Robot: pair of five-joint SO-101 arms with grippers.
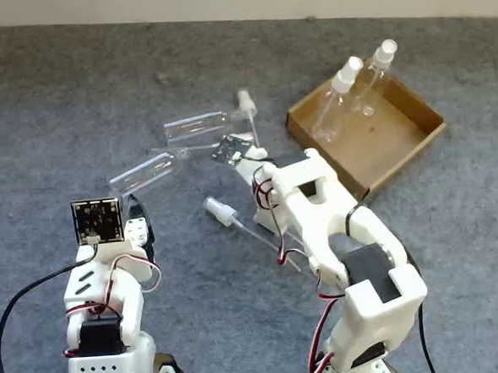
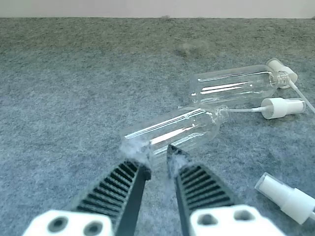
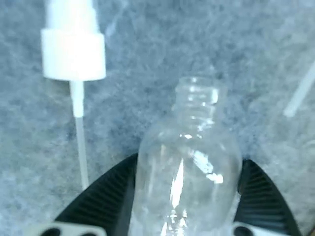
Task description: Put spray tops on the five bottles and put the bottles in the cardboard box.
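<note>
Right end effector point(image 3: 188, 169) clamped around uncapped bottle point(image 3: 192, 142); left end effector point(image 2: 156, 164) slightly ajar, empty

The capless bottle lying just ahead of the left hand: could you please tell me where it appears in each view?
High view: the bottle lies left of centre, beyond the left hand.
Left wrist view: centre, just ahead of the hand.
Right wrist view: the right hand holds a second bottle.
Landmark: the loose spray top nearest the left hand, in the high and left wrist views.
</note>
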